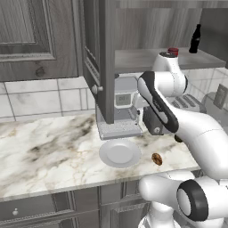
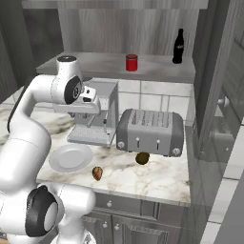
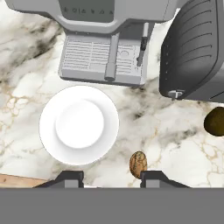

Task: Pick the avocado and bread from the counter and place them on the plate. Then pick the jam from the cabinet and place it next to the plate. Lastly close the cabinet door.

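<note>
Table (image 1: 44, 151): white marble, grey-brown veining. Plate (image 3: 78, 124): round, pale, bare, lying on the table just in front of the coffee machine (image 3: 109, 43). Bread (image 3: 138, 163): small reddish-brown speckled lump on the table, just right of the plate, apart from its rim. Avocado (image 2: 142, 158): dark olive oval on the table, right of the bread, close against the toaster's front. Toaster (image 2: 150, 131): grey, right of the coffee machine. Cabinet (image 1: 100, 58): dark wood-grain, above the table, door standing open. Jam (image 2: 131, 62): red jar upright on the grey cabinet shelf; black bottle (image 2: 178, 46) well to its right on the same shelf. Gripper (image 3: 112, 177): raised above the table over the plate and bread, pointing down; jaws wide open, holding nothing, tips apart from every item.
</note>
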### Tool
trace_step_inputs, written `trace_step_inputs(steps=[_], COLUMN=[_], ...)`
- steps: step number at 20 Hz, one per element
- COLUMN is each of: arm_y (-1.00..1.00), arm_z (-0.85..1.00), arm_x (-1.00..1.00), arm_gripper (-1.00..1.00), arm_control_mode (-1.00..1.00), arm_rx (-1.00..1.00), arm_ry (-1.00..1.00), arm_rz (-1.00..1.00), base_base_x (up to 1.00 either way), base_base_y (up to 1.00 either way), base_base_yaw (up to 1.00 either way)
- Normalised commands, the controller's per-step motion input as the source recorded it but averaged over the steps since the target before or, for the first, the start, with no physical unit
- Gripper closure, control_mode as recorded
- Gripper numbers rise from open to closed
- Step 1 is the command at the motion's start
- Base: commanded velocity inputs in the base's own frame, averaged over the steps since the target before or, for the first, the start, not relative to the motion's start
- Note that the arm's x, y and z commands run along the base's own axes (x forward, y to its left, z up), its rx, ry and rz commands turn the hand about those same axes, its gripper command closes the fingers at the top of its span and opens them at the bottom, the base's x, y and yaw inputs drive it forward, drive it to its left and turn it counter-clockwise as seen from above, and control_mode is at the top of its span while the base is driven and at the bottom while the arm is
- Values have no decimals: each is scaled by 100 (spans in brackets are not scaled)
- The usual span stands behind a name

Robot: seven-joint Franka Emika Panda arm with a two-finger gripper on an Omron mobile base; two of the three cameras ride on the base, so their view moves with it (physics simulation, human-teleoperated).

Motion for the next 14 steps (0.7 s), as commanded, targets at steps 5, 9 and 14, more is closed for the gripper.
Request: trace_step_inputs(steps=[5, 9, 14], arm_y=[-10, -29, -33], arm_z=[-13, -33, -48], arm_x=[-3, -16, -7], arm_gripper=[-100, -100, -100], arm_control_mode=[-100, -100, -100], arm_rx=[0, 0, 0], arm_ry=[0, 0, 3], arm_rz=[0, 0, 0], base_base_x=[0, 0, 0], base_base_y=[0, 0, 0], base_base_yaw=[0, 0, 0])
